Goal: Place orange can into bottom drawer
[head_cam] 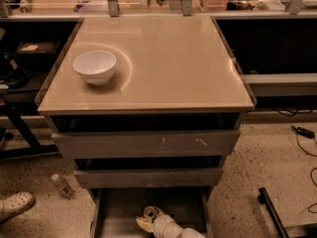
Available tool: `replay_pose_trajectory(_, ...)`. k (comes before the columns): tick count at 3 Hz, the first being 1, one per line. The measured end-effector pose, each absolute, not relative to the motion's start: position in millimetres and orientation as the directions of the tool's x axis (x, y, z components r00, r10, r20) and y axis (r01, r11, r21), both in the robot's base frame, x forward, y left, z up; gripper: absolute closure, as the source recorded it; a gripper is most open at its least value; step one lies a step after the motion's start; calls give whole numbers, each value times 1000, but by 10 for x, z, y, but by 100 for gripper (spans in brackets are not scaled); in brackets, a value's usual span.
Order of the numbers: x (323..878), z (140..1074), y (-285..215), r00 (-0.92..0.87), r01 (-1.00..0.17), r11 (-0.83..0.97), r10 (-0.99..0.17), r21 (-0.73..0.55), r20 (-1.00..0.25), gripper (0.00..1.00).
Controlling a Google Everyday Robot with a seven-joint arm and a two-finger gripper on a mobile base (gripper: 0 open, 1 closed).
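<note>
The orange can [149, 214] shows its silver top and orange-gold side low in the view, inside the open bottom drawer [119, 212]. My gripper [147, 221] reaches in from the bottom edge on a white arm and is shut on the can, holding it tilted just above the drawer's grey floor, near the middle. The front of the drawer is cut off by the bottom edge of the view.
Above the open drawer are the middle drawer [148, 176] and the wide scratched top drawer [146, 143], both nearly closed. A white bowl [94, 66] sits on the cabinet's tan top. A small clear bottle [61, 185] and a shoe [15, 205] lie on the floor at left; cables lie at right.
</note>
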State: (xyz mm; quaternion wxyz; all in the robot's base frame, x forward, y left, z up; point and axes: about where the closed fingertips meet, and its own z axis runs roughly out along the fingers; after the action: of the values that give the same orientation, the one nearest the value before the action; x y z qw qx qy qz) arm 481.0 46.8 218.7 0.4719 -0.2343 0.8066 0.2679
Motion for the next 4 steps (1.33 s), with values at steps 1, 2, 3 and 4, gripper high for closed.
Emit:
replay_pose_trajectory(1,4995,2093,453,-429,-625,758,-137,184,-893,100)
replay_pose_trajectory(2,5181,1963,432,-420,-623,767,-167,150,-892,100)
replay_pose_trajectory(3,5260,1806,436,-414,-622,776,-215,103,-884,100)
replay_pose_trajectory(4,5234,1652,447,-417,-616,784,-249,71,-874,100)
